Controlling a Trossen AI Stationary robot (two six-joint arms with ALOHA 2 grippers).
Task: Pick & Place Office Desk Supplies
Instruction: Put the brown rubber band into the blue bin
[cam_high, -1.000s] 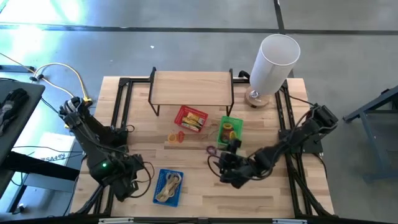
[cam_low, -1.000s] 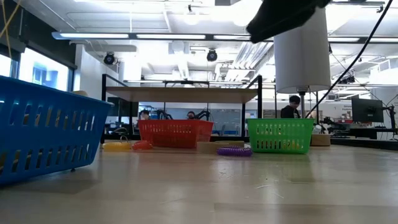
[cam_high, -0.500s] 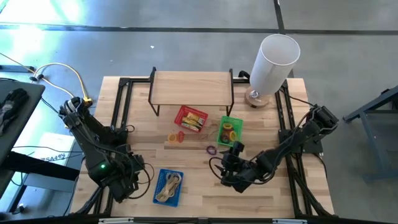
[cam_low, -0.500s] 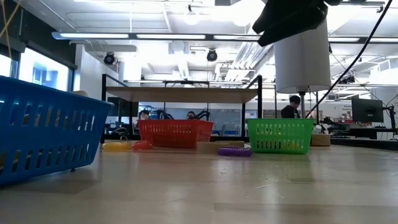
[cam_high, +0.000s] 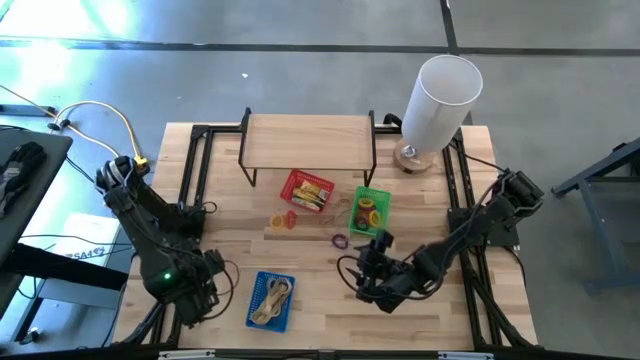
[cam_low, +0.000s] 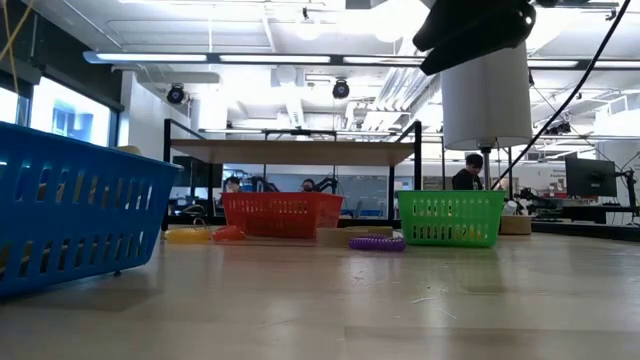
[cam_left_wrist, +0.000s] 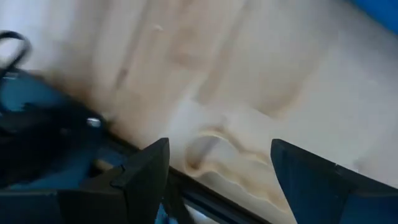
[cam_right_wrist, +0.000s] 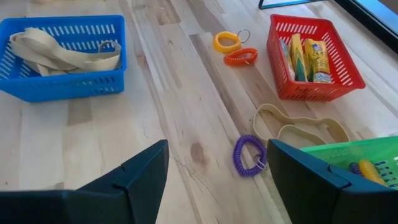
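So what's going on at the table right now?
A sorting job, mid-way. Tan bands lie in the blue basket. The left gripper hangs open and empty over a loose tan band beside it. The right gripper, also open, faces a purple coil, loose tan bands, and yellow and orange coils on the table.

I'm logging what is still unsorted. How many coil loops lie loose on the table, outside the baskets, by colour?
Yellow loop: 1
Orange loop: 1
Purple loop: 1
Total: 3
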